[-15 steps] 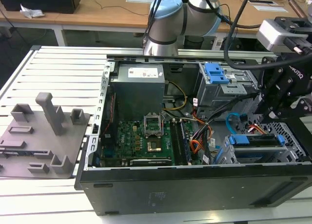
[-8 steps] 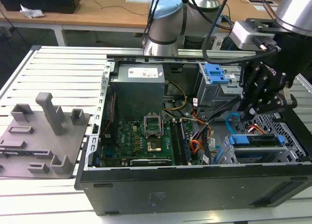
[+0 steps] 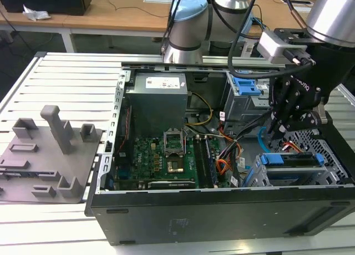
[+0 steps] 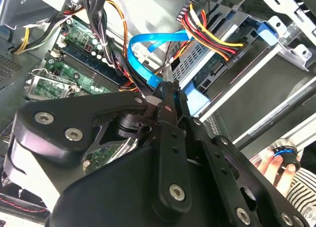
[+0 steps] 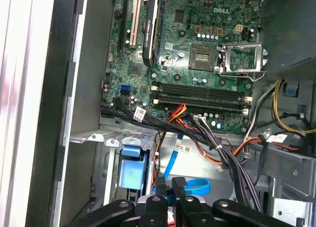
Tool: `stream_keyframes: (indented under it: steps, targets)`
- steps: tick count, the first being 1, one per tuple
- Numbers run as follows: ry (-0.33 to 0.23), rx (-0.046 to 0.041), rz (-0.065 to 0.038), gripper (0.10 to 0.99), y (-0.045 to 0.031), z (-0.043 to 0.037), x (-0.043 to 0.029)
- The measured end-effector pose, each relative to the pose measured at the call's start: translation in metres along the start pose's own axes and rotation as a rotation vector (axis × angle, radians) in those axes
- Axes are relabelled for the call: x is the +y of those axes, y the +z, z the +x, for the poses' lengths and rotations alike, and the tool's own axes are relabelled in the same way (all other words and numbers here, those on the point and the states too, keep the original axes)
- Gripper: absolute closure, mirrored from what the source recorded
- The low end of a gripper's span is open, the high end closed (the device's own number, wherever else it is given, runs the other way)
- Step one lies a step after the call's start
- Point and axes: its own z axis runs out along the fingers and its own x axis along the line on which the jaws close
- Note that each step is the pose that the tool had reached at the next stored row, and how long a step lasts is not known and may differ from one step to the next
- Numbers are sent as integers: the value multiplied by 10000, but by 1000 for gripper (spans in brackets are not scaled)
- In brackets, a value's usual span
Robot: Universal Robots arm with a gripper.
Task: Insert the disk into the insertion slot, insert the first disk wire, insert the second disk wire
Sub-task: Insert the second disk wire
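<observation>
Grey plastic fixtures [image 3: 47, 149] sit on the slatted table [image 3: 66, 83] at the exterior view's left, beside the open computer case [image 3: 222, 210] with its green motherboard [image 3: 161, 161]. Further right the gripper [image 3: 275, 134] hangs low inside the case, just above the insertion slot [image 3: 294, 174], where the disk [image 3: 292, 159] already sits with the first disk wire [image 4: 210, 37] plugged into its end. In the second wrist view the jaws are closing on the second disk wire [image 4: 148, 47], near the disk's end.
</observation>
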Motion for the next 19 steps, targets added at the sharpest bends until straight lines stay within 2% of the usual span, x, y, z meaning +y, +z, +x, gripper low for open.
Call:
stream_keyframes:
  steps: [6,10,12,17,19]
  targets:
    - [1,-2,0,922,3,0,-1]
    - [-2,-16,-38,922,7,12,-123]
    - [19,-29,-44,922,12,14,-149]
    - [1114,-86,-91,922,27,14,-151]
    - [1173,-146,-91,922,27,18,-151]
